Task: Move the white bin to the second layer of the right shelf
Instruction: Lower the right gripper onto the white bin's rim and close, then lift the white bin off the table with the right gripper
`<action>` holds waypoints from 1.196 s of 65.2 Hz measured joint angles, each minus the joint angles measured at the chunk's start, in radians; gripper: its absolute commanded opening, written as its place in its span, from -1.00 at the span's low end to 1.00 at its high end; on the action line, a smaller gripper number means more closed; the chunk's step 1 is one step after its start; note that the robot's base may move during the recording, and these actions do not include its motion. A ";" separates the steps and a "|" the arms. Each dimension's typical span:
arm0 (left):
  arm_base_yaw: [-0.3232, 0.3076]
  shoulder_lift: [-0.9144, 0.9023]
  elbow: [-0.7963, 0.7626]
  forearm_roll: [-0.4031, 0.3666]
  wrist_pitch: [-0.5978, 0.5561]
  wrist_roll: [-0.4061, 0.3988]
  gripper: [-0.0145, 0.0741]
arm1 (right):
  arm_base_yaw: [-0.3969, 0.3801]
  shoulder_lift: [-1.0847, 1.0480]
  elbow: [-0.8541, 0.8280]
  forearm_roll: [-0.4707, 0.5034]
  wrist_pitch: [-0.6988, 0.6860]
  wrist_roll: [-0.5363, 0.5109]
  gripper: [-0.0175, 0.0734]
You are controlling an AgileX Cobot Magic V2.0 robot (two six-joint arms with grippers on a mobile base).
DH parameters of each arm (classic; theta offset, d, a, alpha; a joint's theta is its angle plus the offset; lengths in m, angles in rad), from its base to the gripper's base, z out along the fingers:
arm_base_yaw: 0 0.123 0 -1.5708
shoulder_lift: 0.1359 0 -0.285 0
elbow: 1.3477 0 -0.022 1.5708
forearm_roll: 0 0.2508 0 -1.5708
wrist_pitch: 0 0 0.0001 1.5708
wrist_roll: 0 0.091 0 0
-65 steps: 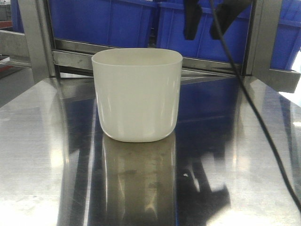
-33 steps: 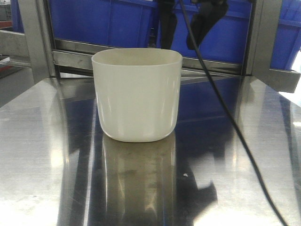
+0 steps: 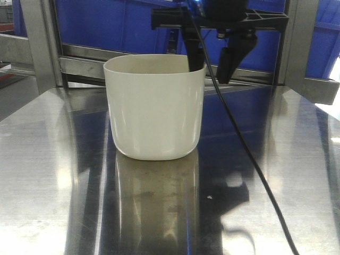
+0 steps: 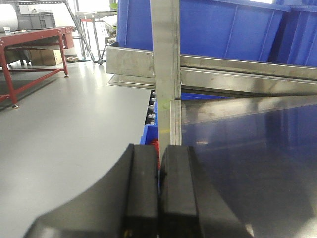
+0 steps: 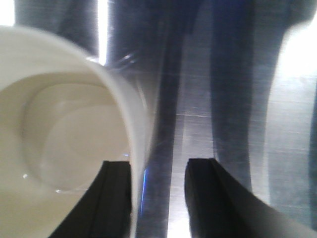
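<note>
Front view: bin [image 3: 154, 106] stands upright on the steel table [image 3: 48, 159], roughly centre, well in from the edges. Over its far right corner hangs the right gripper [image 3: 210, 73], jaws apart: one finger [image 3: 194, 56] dips inside the rim, the other sits outside it. A black cable [image 3: 249, 159] drapes from it down across the table, right of the bin. Blue crates [image 3: 106, 24] sit on the rack behind.

Right wrist view: the bin wall runs up between the two fingers. The inner one is just beside the wall; the outer one stands clear, with bare table between. Not clamped on it.

Left wrist view: left gripper [image 4: 158, 193] has its pads pressed together, nothing between them. It's in line with a steel post [image 4: 166, 74] at the table's left edge, with grey floor [image 4: 64, 129] on its left.
</note>
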 measured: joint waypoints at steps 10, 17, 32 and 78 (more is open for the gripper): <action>0.000 0.000 0.000 0.000 0.000 0.000 -0.48 | -0.006 0.004 0.000 0.000 0.002 0.000 0.18; 0.000 0.000 0.000 0.000 0.000 0.000 -0.48 | -0.006 0.011 0.000 0.015 -0.001 0.000 0.18; 0.000 0.000 0.000 0.000 0.000 0.000 -0.48 | -0.006 0.015 0.000 0.021 -0.002 0.001 0.18; 0.000 0.000 0.000 0.000 0.000 0.000 -0.48 | -0.006 0.015 0.000 0.023 0.002 0.002 -0.46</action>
